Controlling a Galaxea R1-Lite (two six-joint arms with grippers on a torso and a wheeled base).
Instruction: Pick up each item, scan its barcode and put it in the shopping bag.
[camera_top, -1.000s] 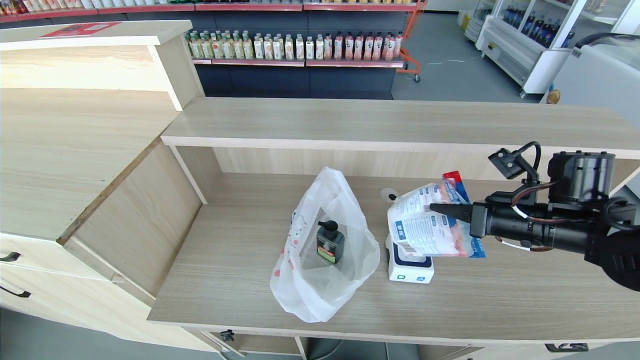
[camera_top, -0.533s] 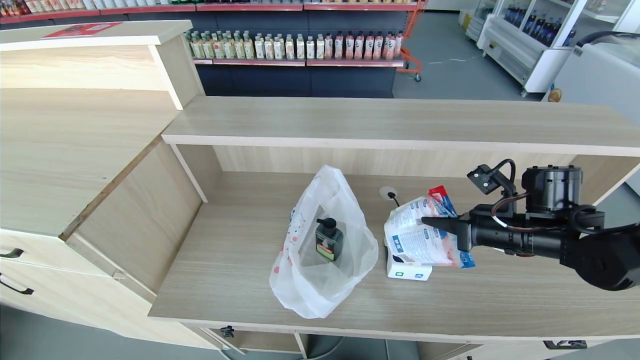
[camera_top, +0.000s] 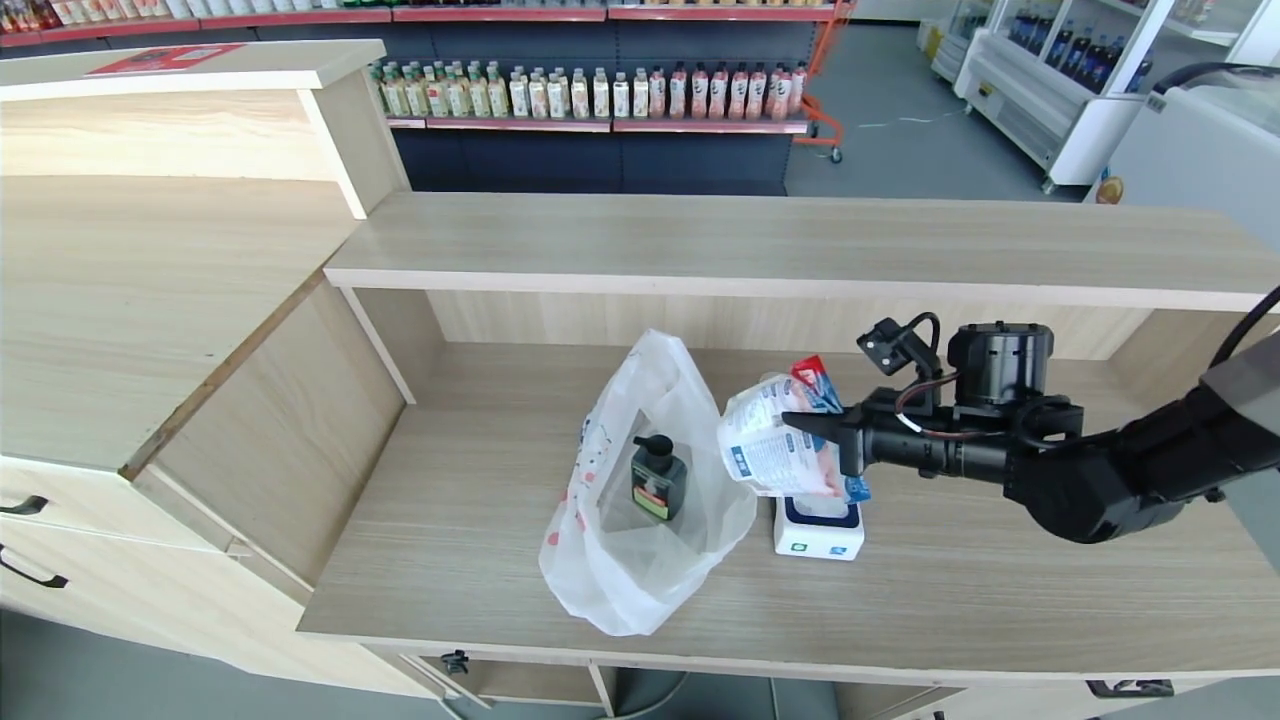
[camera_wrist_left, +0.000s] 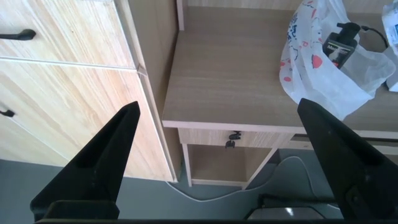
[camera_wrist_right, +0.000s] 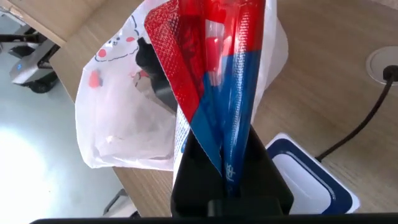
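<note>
Right gripper (camera_top: 803, 420) pinches 1 packet (camera_top: 775, 450), held in the air just right of the shopping bag (camera_top: 610, 560). The scanner (camera_top: 818, 530) stands just beside the bag, on its right. 1 pump bottle (camera_top: 657, 483) stands upright inside the bag. Left gripper (camera_wrist_left: 217, 102) is spread, well apart from the bag.

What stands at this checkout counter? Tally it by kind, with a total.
Shopping bag: 1
Pump bottle, inside the bag: 1
Packet, held by the right gripper: 1
Scanner: 1
Total: 4
</note>
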